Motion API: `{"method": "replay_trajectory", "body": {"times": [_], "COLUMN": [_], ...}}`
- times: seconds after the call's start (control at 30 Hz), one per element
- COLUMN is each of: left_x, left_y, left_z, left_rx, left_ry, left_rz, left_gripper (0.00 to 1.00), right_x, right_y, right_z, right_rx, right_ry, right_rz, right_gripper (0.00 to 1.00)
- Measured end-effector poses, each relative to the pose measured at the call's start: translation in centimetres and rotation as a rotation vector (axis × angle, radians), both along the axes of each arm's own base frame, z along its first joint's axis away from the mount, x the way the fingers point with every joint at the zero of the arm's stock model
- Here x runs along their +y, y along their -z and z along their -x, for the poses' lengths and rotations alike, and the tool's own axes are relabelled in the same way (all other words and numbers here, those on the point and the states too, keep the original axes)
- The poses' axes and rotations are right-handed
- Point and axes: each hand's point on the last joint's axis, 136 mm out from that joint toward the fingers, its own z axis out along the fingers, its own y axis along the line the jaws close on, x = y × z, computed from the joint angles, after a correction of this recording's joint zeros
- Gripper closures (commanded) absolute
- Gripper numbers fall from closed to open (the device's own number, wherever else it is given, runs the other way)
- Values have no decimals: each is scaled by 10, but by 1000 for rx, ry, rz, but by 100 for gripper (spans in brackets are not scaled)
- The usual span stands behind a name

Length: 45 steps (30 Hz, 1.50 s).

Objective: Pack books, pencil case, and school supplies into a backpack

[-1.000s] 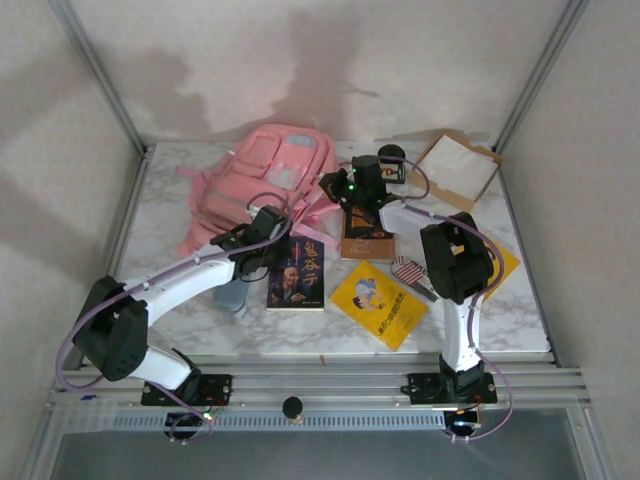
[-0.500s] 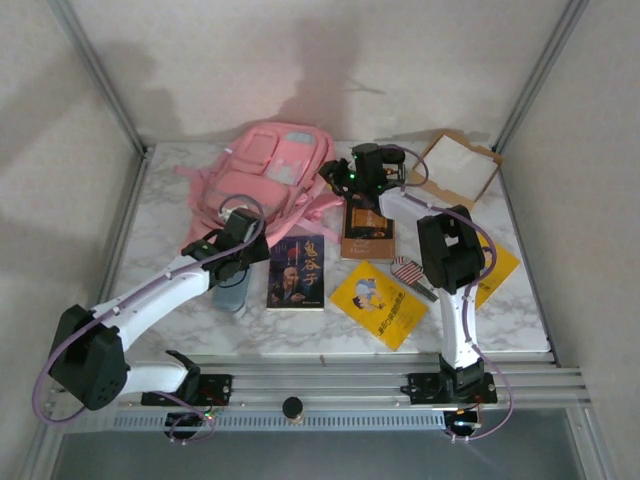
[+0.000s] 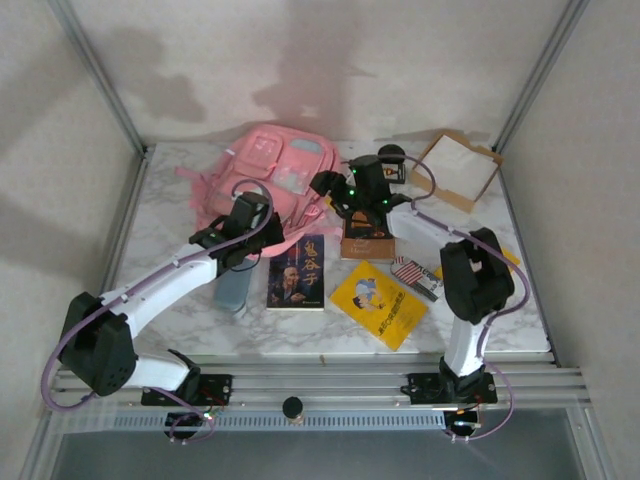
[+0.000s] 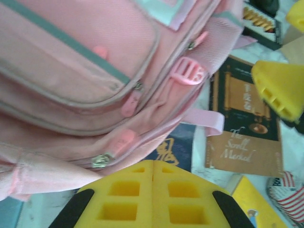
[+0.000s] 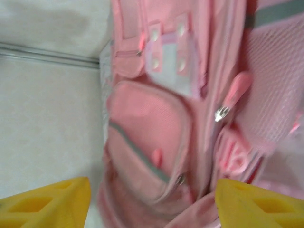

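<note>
Pink backpack [image 3: 268,185] lies flat at the back left of the table [image 3: 500,320], an arm at each side.
The left gripper [image 4: 153,164] is closed on nothing at its near edge; the right gripper [image 5: 152,199] gapes wide over its front pockets. The backpack overlaps the blue book [image 3: 297,272], with the brown book [image 3: 366,238] beside; nearer lie a yellow book [image 3: 380,303], flag pack [image 3: 413,274] and pencil case [image 3: 233,288].
</note>
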Motion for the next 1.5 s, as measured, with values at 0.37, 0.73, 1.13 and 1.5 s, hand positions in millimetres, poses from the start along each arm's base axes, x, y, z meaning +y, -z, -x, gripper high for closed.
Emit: {"method": "replay_trajectory", "body": {"times": [0.37, 0.73, 1.13, 1.5], "left_x": [-1, 5, 7, 3], "left_y": [-3, 48, 45, 76], "left_z": [-1, -23, -41, -44], "left_rx": [-17, 35, 14, 131], "left_ry": [17, 113, 234, 316], "left_rz": [-55, -351, -565, -653], "left_gripper": [69, 50, 53, 56], "right_x": [24, 24, 30, 33], "right_y": [58, 84, 100, 105], "right_z": [45, 35, 23, 17], "right_rx": [143, 175, 188, 187], "right_ry": [-11, 27, 43, 47], "right_rz": [31, 66, 85, 90], "right_gripper": [31, 44, 59, 77]}}
